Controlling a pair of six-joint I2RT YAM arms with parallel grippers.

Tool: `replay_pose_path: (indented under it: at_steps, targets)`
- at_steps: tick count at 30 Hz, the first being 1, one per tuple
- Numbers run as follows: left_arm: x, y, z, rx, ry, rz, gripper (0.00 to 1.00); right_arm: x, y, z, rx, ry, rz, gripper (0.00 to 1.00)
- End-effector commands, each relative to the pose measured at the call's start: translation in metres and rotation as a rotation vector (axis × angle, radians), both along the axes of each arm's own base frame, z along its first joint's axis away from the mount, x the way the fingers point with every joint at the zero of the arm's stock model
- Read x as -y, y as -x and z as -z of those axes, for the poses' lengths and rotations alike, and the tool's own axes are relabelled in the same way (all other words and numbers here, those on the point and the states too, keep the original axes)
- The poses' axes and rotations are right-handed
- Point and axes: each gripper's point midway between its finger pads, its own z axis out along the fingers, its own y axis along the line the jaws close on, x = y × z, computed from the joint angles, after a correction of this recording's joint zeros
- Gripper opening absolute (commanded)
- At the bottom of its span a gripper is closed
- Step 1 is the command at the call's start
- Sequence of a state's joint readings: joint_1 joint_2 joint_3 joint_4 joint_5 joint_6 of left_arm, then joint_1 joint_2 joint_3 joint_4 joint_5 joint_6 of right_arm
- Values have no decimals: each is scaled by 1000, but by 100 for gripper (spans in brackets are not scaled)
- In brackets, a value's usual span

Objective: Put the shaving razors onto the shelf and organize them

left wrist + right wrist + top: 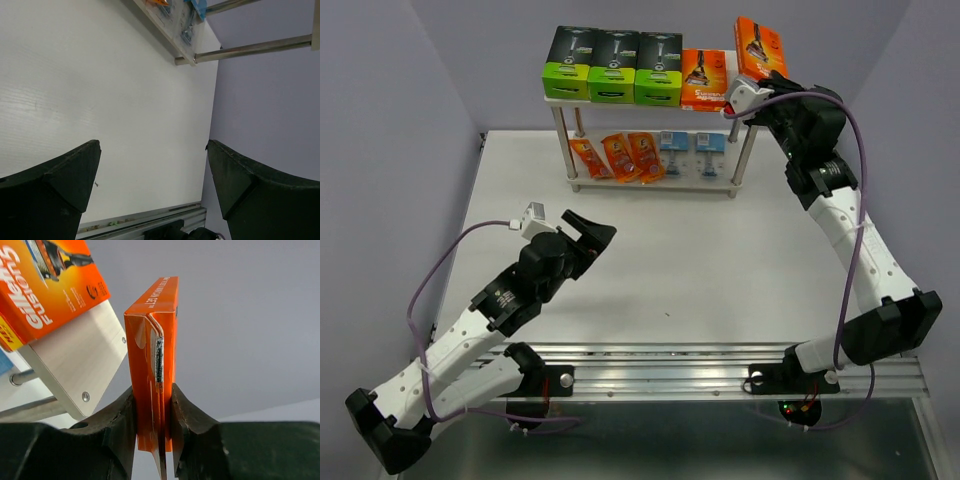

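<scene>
The right arm is seen rising from its base at 5 o'clock of the top view and reaching toward 1 o'clock, with its wrist bent toward the right end of the shelf. The right gripper is clamped on a flat orange box, whose two broad faces are pinched between the fingers in the right wrist view. This held box is stood upright with its long axis vertical, its printed front turned toward 6 o'clock, and it is placed above the right end of the top board; contact with the board cannot be told. Just beside it, toward 9 o'clock, a second orange box is stood on the top board, followed by three black-and-lime boxes in a row. On the lower board, three orange foil packets and two clear-blue blister packs are leaned side by side. The left arm is folded low from 7 o'clock, and the left gripper is held over the table, aimed toward 1 o'clock, its jaws spread wide with nothing between them
</scene>
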State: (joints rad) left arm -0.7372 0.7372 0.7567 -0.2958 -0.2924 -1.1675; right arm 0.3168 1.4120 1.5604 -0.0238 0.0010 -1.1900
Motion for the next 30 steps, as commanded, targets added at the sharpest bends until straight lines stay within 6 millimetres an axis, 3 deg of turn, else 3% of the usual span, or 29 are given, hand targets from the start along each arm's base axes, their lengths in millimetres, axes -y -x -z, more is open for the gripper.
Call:
replay_pose_path:
  at_steps: [1, 6, 12, 16, 22, 24, 26, 28, 29, 30]
  targets:
    - [-10, -7, -1, 27, -11, -54, 99, 5, -15, -17, 83, 64, -91, 17]
    - [-21, -12, 2, 26, -33, -112, 99, 20, -40, 2, 51, 122, -48, 19]
    - [-30, -16, -2, 38, -44, -145, 99, 1, -48, 55, -117, 203, -157, 22]
    - [-31, -19, 1, 24, -60, -142, 99, 5, -51, 71, -163, 237, -137, 24]
    - [-31, -23, 7, 7, -80, -136, 99, 14, -49, 76, -191, 235, -96, 26]
    - [-28, -25, 8, 9, -80, -123, 99, 19, -54, 71, -159, 196, -55, 25]
    - [-27, -27, 12, -1, -86, -121, 99, 25, -61, 44, -36, 130, -3, 24]
    - [-25, -29, 13, -1, -82, -112, 99, 34, -66, 44, 3, 88, 53, 24]
    - [-22, -30, 15, -5, -79, -102, 99, 37, -66, 35, 53, 75, 69, 24]
    - [-22, -30, 14, -5, -79, -99, 99, 31, -67, 41, 54, 65, 61, 24]
